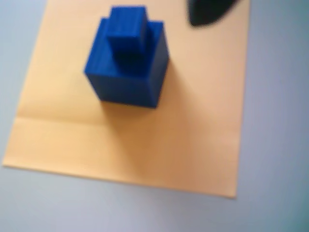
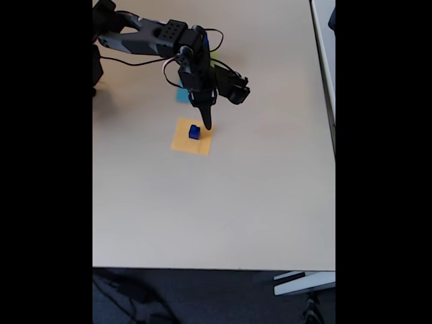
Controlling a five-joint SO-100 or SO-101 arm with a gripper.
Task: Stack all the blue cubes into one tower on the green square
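Two blue cubes stand stacked on an orange square (image 1: 145, 145): a large blue cube (image 1: 128, 79) with a smaller blue cube (image 1: 126, 30) on top. The fixed view shows the same blue stack (image 2: 194, 131) as a small shape on the orange square (image 2: 185, 144). My gripper (image 2: 206, 125) points down just right of the stack, apart from it, its fingers partly open with nothing held. A dark fingertip (image 1: 205, 17) enters the wrist view at the top right. The green square is hidden behind the arm.
A light-blue square (image 2: 182, 95) lies just beyond the orange one, partly covered by the arm (image 2: 155, 34), which reaches in from the upper left. The pale table (image 2: 216, 202) ends at its right edge (image 2: 325, 81) and at its near edge.
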